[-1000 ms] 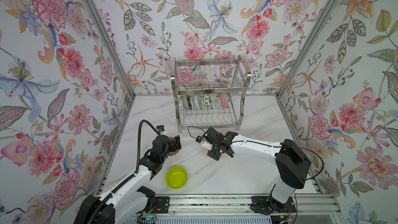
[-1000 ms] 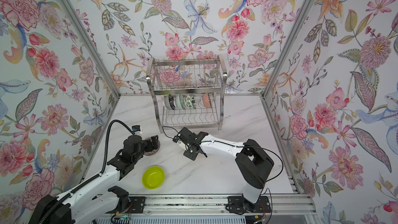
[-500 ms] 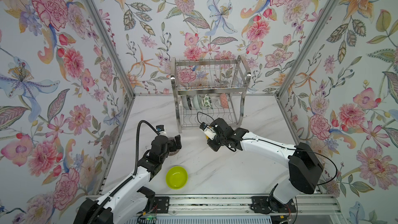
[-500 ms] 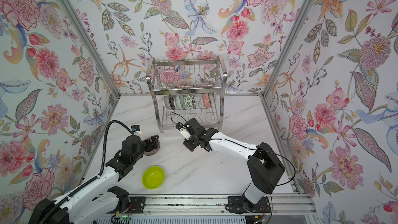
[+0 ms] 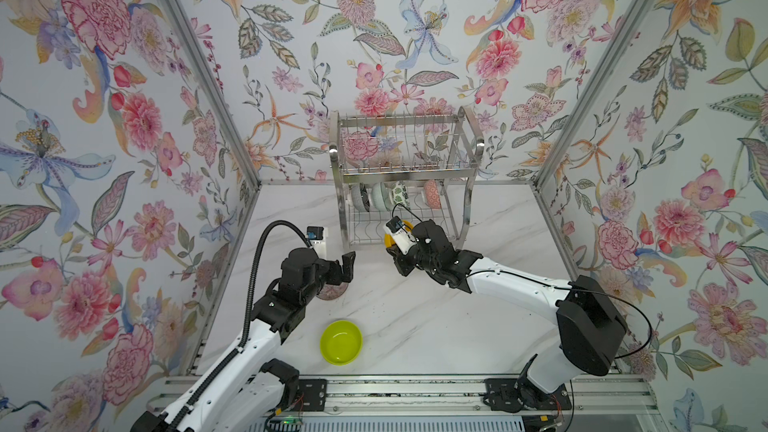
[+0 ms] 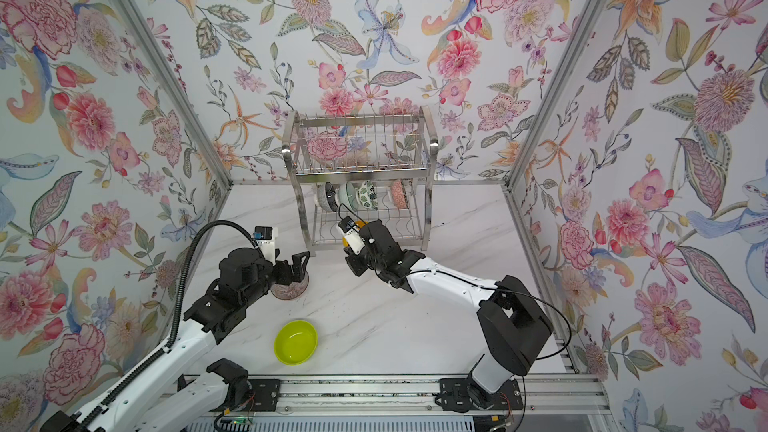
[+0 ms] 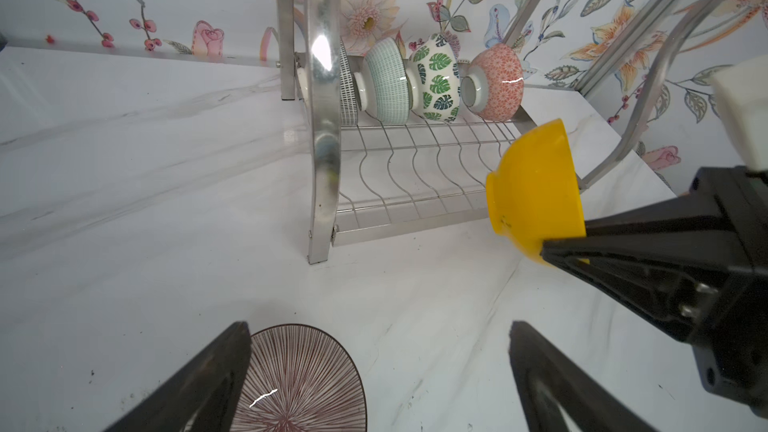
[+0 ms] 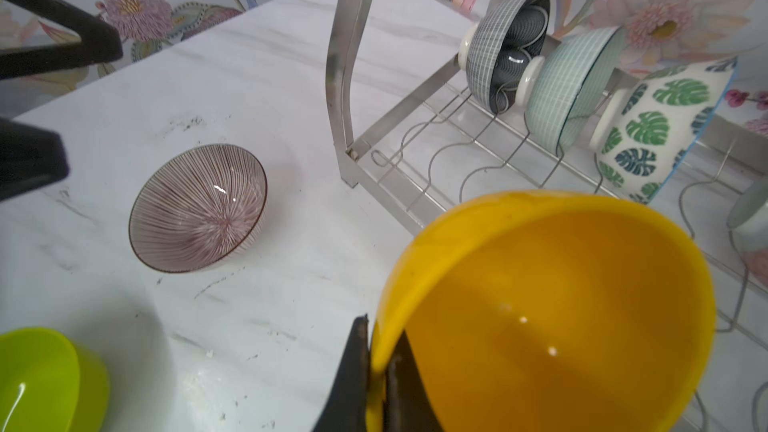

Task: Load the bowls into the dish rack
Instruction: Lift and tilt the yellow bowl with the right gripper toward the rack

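My right gripper point(image 8: 376, 347) is shut on the rim of the orange-yellow bowl point(image 8: 561, 305) and holds it tilted, just in front of the dish rack's point(image 5: 407, 178) lower tier. Standing on edge in that tier are a dark navy bowl point(image 8: 498, 47), a pale mint bowl point(image 8: 569, 89), a green-leaf bowl point(image 8: 648, 126) and an orange-patterned bowl point(image 7: 496, 85). My left gripper point(image 7: 378, 326) is open above the table, with the pinkish-brown ribbed bowl point(image 7: 299, 384) beside one finger. The lime green bowl point(image 5: 340, 342) sits near the front edge.
The rack's steel corner post point(image 7: 324, 118) stands between my left gripper and the racked bowls. Wavy wire slots point(image 7: 415, 176) lie bare in front of those bowls. Flowered walls enclose the white marble table point(image 5: 415, 317) on three sides.
My right gripper has carried the orange-yellow bowl from the middle of the table back toward the rack's front. The left arm has risen a little.
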{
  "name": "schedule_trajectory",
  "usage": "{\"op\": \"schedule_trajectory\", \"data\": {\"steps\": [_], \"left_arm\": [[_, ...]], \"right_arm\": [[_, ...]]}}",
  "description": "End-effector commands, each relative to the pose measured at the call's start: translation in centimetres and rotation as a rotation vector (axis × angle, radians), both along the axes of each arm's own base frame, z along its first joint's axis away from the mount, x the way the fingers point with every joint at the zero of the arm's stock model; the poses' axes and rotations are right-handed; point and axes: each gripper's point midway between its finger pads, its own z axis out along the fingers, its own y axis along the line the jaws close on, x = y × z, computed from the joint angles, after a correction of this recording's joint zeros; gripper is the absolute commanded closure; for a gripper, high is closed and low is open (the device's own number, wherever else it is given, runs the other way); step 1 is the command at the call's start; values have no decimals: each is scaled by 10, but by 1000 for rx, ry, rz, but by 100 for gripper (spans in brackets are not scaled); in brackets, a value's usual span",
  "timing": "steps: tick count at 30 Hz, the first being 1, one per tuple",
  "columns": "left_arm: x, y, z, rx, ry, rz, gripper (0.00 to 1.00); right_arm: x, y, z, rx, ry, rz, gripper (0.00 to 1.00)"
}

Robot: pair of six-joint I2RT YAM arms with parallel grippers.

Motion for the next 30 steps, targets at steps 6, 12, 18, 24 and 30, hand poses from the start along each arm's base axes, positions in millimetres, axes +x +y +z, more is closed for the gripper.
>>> {"op": "schedule_trajectory", "data": {"steps": [6, 12, 18, 24, 30], "left_arm": [[-21, -25, -7, 112, 68, -263, 1], [-12, -23, -15, 35, 34, -270, 1], [-6, -11, -19, 24, 11, -219, 1], [4, 11, -23, 49, 4, -107, 1], [11, 26, -20, 60, -11, -36, 1]], "right_arm": [[31, 18, 36, 239, -191, -88, 95], [50, 26, 36, 320, -226, -152, 95], [69, 29, 39, 432, -217, -218, 95], [91, 26, 37, 602, -101, -261, 96], [103, 36, 39, 710, 12, -211, 95]]}}
